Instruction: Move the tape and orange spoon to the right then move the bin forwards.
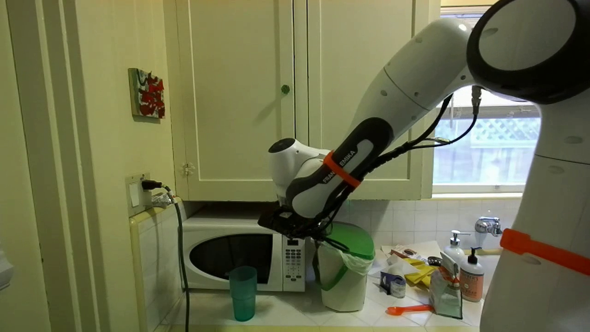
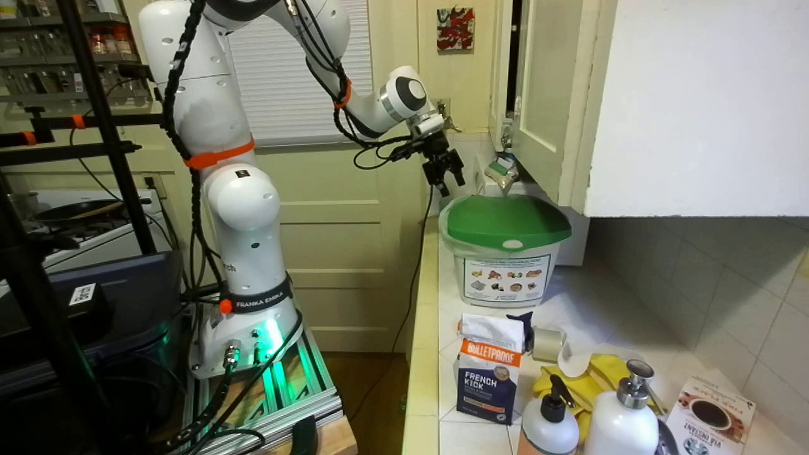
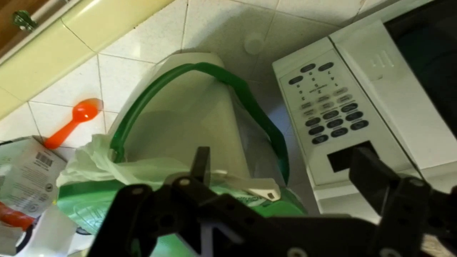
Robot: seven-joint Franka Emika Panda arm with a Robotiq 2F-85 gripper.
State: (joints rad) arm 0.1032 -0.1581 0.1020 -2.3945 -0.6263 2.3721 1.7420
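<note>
Stubby black fingers (image 3: 202, 164) are held apart, empty, presumably for the pale-grey, green-lidded plastic bin (image 1: 348, 287) nearby. In an exterior view, slim orange plastic spoon (image 1: 408, 309) and what seems a pale tape roll (image 1: 398, 289) are parked right of it, probably to free its path.

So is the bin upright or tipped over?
Upright: in an exterior view, the bin stands on its base, green lid on top.
</note>
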